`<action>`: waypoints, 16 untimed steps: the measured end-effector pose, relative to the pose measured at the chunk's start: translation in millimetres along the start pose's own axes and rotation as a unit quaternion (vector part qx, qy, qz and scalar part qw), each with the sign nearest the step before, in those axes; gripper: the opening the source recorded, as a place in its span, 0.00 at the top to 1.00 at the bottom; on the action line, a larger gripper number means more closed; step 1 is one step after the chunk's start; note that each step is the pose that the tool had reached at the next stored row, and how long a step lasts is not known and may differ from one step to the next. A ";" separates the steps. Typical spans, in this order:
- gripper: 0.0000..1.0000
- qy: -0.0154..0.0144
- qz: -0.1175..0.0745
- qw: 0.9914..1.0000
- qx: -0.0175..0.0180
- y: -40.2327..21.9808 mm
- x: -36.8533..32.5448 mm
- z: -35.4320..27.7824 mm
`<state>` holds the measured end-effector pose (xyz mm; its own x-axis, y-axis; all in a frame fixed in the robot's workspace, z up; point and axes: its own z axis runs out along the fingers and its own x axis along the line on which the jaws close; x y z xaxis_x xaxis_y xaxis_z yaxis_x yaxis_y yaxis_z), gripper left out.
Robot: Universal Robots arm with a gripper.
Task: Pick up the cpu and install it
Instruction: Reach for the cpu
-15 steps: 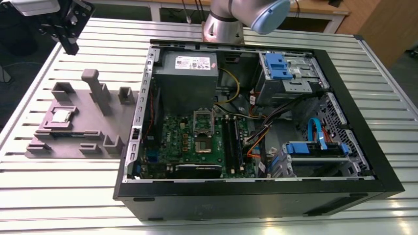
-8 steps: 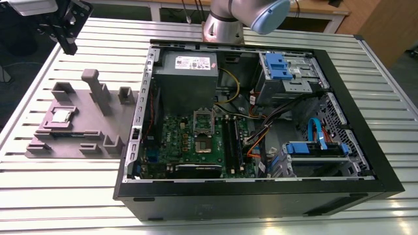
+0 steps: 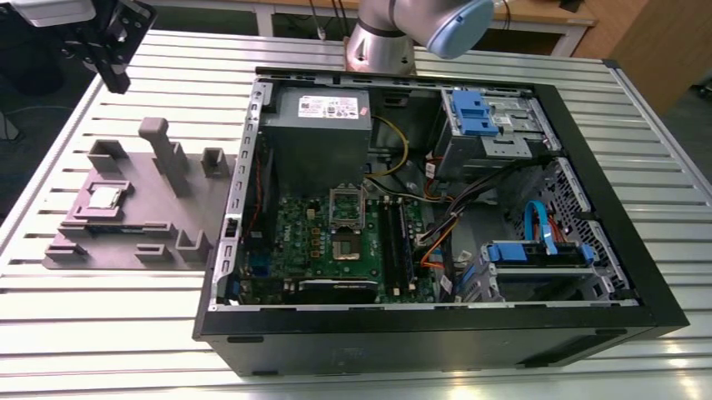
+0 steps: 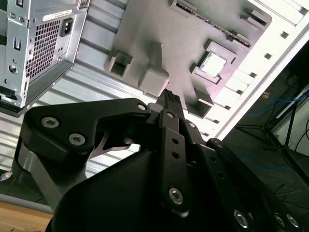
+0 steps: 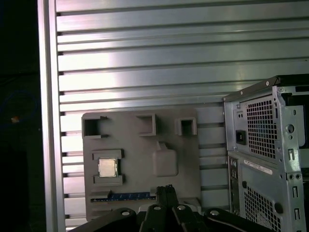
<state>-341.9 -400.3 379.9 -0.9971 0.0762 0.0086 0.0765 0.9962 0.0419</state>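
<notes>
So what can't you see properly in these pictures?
- First wrist view: the gripper covers one edge of the tray.
- Exterior view: the socket is too small to tell what its dark centre holds.
- First wrist view: the picture's edge cuts off the computer case.
- Exterior view: the cpu is too small to show any markings.

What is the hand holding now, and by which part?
Nothing is held. The hand is empty; the cpu lies in its pocket on the grey tray, apart from the hand.
</notes>
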 end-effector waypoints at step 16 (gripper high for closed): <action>0.90 0.000 0.000 1.000 0.000 -0.7 8.2 0.2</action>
<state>-350.1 -400.4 379.7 -0.9971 0.0762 0.0087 0.0765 0.9962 0.0419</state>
